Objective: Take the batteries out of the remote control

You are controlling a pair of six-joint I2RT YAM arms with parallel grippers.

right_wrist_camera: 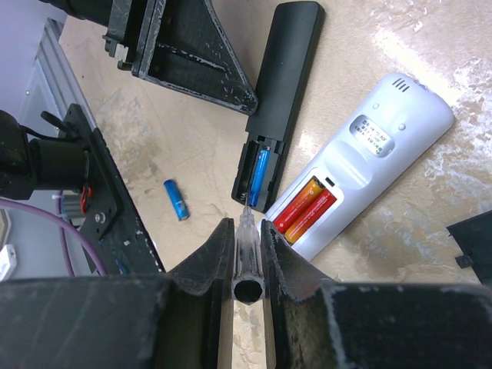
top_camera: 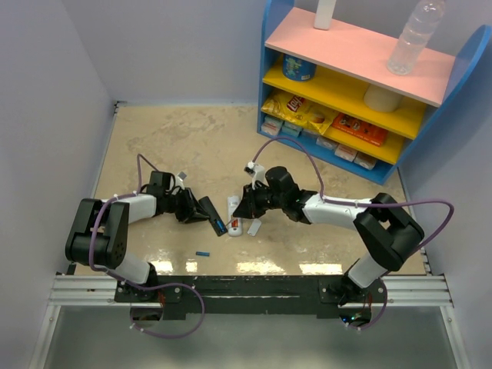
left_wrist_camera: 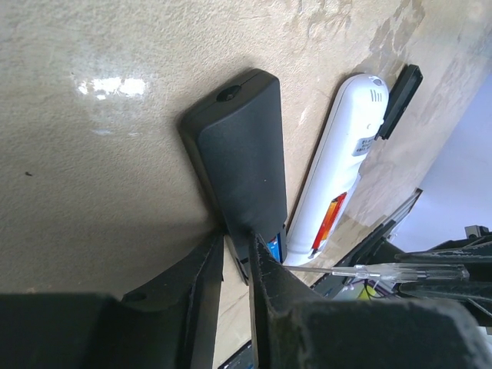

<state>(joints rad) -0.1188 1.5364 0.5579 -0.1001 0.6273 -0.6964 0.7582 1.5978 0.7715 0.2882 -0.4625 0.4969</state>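
My left gripper point(left_wrist_camera: 238, 246) is shut against the side of a black remote control point(left_wrist_camera: 238, 161), holding it against the table. Its open compartment holds one blue battery point(right_wrist_camera: 258, 177). My right gripper point(right_wrist_camera: 246, 227) is shut on a clear-handled screwdriver point(right_wrist_camera: 247, 254), and the thin tip touches the near end of that blue battery. A white remote control point(right_wrist_camera: 369, 161) lies beside it with two orange-red batteries point(right_wrist_camera: 307, 209) in its open bay. Another blue battery point(right_wrist_camera: 176, 200) lies loose on the table point(top_camera: 202, 253). In the top view the two grippers point(top_camera: 201, 214) point(top_camera: 242, 207) are apart, with the remotes between them.
A small black cover plate lies by the white remote. A blue shelf unit point(top_camera: 346, 84) with snacks and a bottle stands at the back right. The metal rail point(top_camera: 246, 288) runs along the near edge.
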